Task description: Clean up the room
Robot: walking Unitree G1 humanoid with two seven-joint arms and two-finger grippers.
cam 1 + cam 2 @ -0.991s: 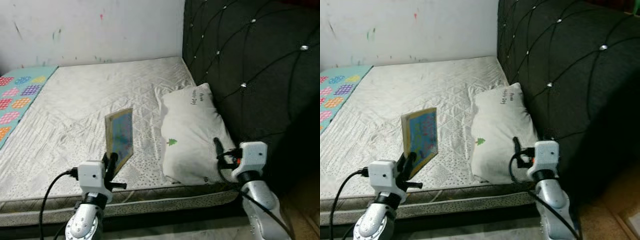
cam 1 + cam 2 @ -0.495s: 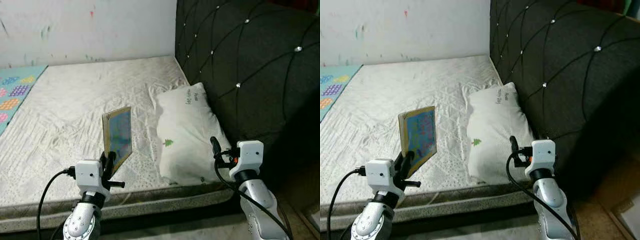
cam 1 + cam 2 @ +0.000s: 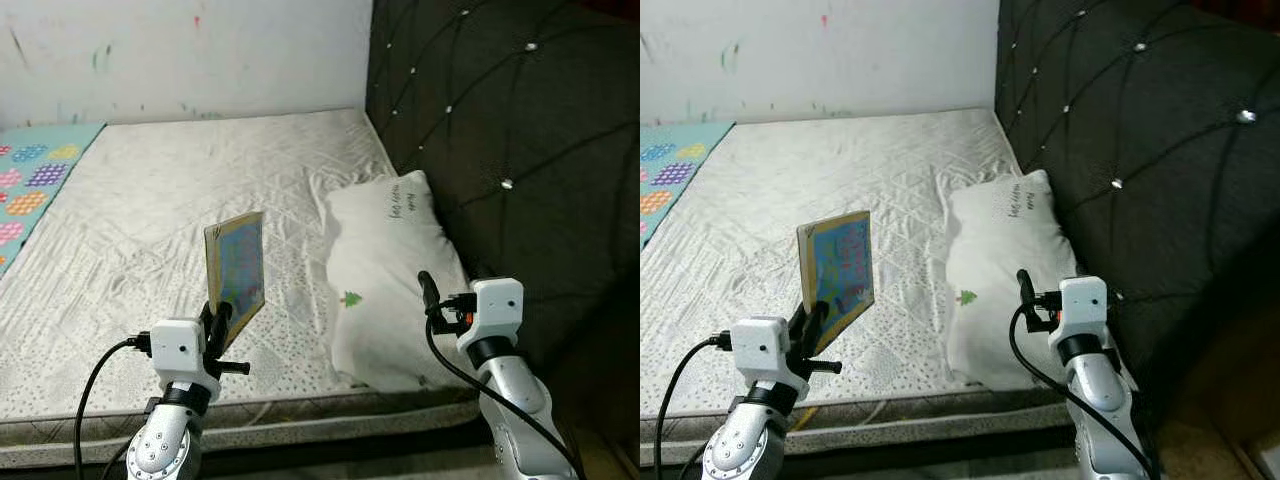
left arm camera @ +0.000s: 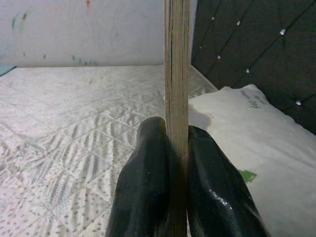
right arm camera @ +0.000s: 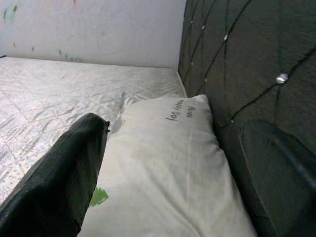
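White and quilted, the mattress [image 3: 180, 200] has no sheet on it. It sits against a white wall [image 3: 180, 50] marked with little spots of paint. A dark padded headboard [image 3: 500, 120] with shiny buttons stands on the robot's right side.

The left gripper [image 3: 218, 322] holds a thin picture book [image 3: 237, 272] standing up on its edge, above the near side of the mattress. The book has a bright blue cover. In the left wrist view, both black fingers [image 4: 143, 187] press on the two sides of the book, squeezing it tight.

A white pillow [image 3: 395, 275] lies on the mattress next to the headboard. It has a tiny green tree and some writing on it. The right gripper [image 3: 426, 288] is up near the front part of the pillow. Its fingers are apart.

A mat [image 3: 35, 190] with colourful shapes lies on the far left.
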